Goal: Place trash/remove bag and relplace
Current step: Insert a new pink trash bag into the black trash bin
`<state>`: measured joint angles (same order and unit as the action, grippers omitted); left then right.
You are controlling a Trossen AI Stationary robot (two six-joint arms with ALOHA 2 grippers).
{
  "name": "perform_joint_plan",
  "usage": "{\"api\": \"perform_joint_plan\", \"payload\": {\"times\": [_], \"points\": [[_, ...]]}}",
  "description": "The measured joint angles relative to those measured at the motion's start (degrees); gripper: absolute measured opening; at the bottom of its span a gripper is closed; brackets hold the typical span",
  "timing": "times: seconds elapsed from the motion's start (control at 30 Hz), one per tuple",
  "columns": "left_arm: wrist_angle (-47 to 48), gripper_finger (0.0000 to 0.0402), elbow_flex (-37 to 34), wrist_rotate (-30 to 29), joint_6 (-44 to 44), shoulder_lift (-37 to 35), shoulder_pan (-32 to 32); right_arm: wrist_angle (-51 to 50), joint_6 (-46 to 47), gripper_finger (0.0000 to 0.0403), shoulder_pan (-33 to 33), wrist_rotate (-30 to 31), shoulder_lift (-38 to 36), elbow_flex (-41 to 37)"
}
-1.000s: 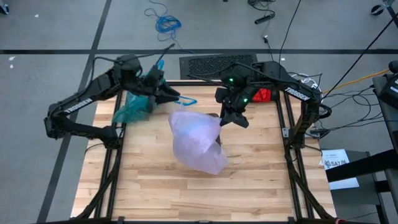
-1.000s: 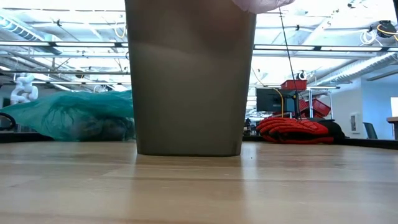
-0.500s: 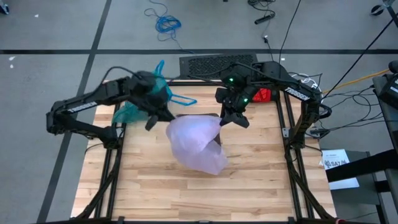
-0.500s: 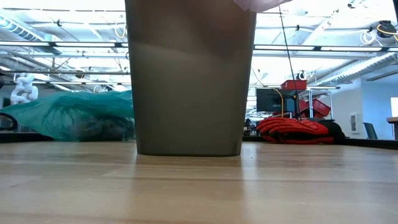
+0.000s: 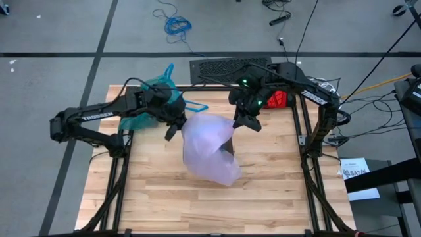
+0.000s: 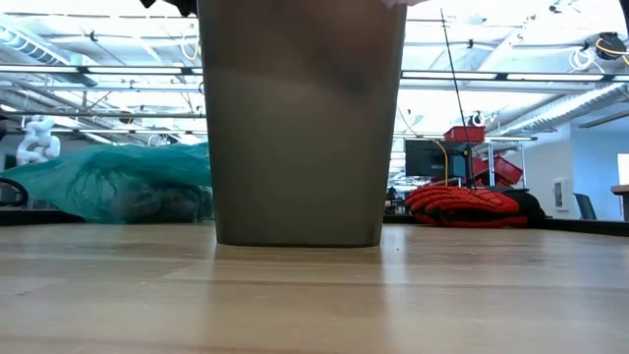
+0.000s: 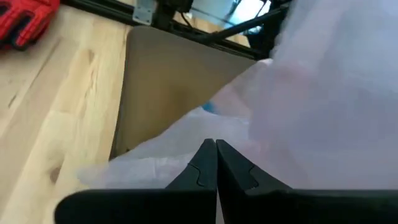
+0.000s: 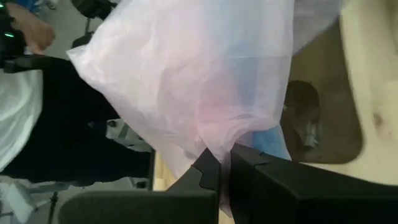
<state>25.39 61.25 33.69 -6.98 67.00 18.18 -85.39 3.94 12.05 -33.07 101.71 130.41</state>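
A pale pink translucent bag point(image 5: 209, 148) is draped over the tan bin point(image 6: 300, 128) at mid-table and hides most of it from above. My left gripper point(image 5: 172, 129) is shut at the bag's left edge. My right gripper point(image 5: 242, 122) is shut at its far right edge. The teal bag point(image 5: 150, 99) lies on the table's far left corner, clear of both grippers. Dim lumps show through its film point(image 6: 147, 202). No loose trash is in view. My left gripper pinches the pink bag's thin film point(image 7: 186, 146) between its two shut fingers, near the bag's left edge over the bin's rim. It comes slanting from the table's left. How many layers it has I cannot tell. My right gripper pinches the pink bag's upper edge point(image 8: 208, 140) between its two fingers, from above and from the far right. The film bunches at the fingers and spreads out over the bin's opening point(image 8: 323, 118).
A red-and-black glove point(image 5: 277, 100) lies at the table's far right, behind the right gripper. A blue drawstring point(image 5: 197, 105) trails from the teal bag toward the bin. The near half of the wooden table point(image 5: 197, 204) holds nothing.
My left gripper has left the teal bag and swung toward the table's right and near edge, to the pink bag's left edge. There its fingers have shut. The teal bag stays in the far left corner. The pink bag's left side has shifted slightly.
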Motion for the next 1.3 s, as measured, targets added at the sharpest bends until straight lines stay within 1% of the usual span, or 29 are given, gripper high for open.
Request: {"api": "perform_joint_plan", "payload": {"times": [0.1,0.27,0.37,0.43,0.5,0.57,0.67,0.73,0.83,1.0,1.1,1.3], "points": [[-0.26,0.0,0.81,0.04,-0.12,-0.17,1.41,-0.87,-0.13,0.0,0.0,1.45,0.0,0.0],[-0.74,0.0,4.44,0.02,0.33,-3.31,6.04,-1.93,-1.24,0.0,-0.02,1.74,0.0,0.0],[1.98,0.0,6.01,0.04,0.35,-5.37,9.0,-2.89,-1.61,0.0,-0.02,2.28,0.0,0.0],[3.79,0.0,6.89,0.02,0.22,-6.77,10.37,-3.96,-2.23,0.0,-0.02,4.54,0.0,0.0],[4.48,0.0,7.56,0.32,-0.28,-8.29,10.91,-4.67,-2.98,0.0,0.01,6.22,0.0,0.0],[3.99,0.0,8.07,1.43,-1.42,-10.01,11.01,-4.63,-3.19,0.0,0.5,6.57,0.0,0.0],[3.19,0.0,8.94,3.3,-2.81,-11.28,10.03,-4.61,-3.02,0.0,1.33,7.69,0.0,0.0],[1.97,0.0,9.09,3.32,-4.42,-10.55,8.31,-4.63,-3.11,0.0,1.78,8.21,0.18,0.0],[0.21,0.0,9.09,2.34,-4.47,-8.62,6.34,-4.62,-3.48,0.0,1.92,9.36,0.66,0.0],[1.01,0.0,9.08,2.17,-2.45,-2.69,3.47,-4.63,-4.48,0.0,1.74,8.67,1.03,0.0],[0.93,0.0,8.85,2.03,-0.95,1.08,1.56,-4.61,-2.93,0.0,1.71,7.6,0.71,0.0],[0.64,0.0,8.96,2.03,1.99,6.41,-0.54,-4.63,0.94,0.0,1.72,7.54,0.02,0.0]]}}
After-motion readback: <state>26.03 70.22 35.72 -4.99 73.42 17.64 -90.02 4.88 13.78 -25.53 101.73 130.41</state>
